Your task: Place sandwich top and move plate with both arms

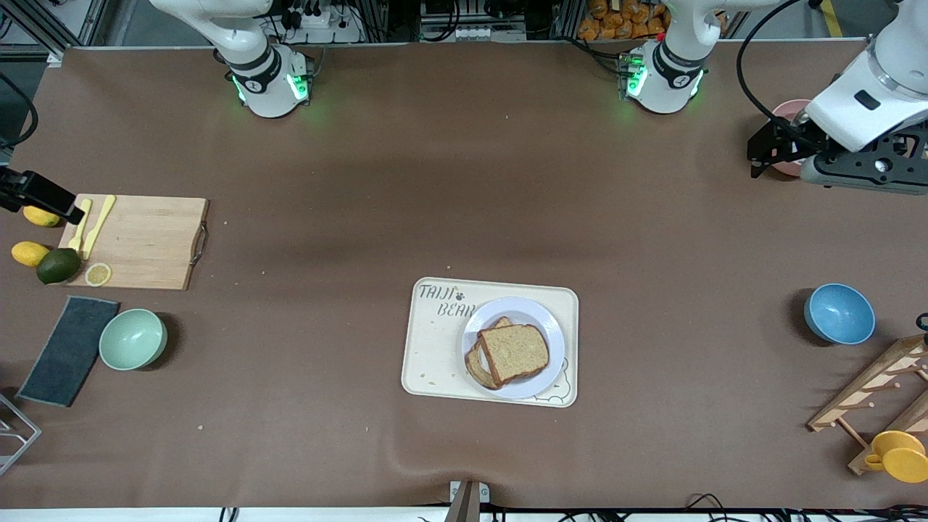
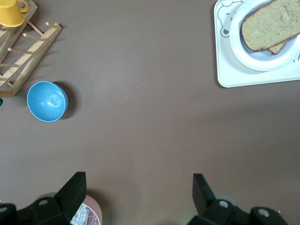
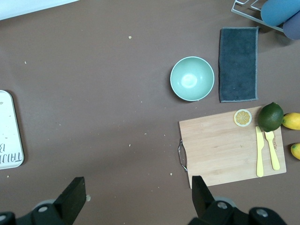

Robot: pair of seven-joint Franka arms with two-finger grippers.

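The sandwich top (image 1: pixel 513 353), a light brown slice with a darker crust, lies on another slice on the round pale plate (image 1: pixel 540 312). The plate stands on the cream bear tray (image 1: pixel 435 348) mid-table. The left wrist view shows the sandwich top (image 2: pixel 269 23) on the plate (image 2: pixel 248 52). My left gripper (image 1: pixel 761 156) (image 2: pixel 138 192) hangs open and empty by a pink bowl (image 1: pixel 786 116) at the left arm's end. My right gripper (image 1: pixel 69 210) (image 3: pixel 136 192) is open and empty, above the cutting board's (image 1: pixel 145 243) outer edge at the right arm's end.
A blue bowl (image 1: pixel 839 313), a wooden rack (image 1: pixel 877 391) and a yellow cup (image 1: pixel 897 455) stand at the left arm's end. A green bowl (image 1: pixel 133 338), a dark cloth (image 1: pixel 69 350), an avocado (image 1: pixel 58 265) and lemons (image 1: pixel 30 253) lie by the cutting board.
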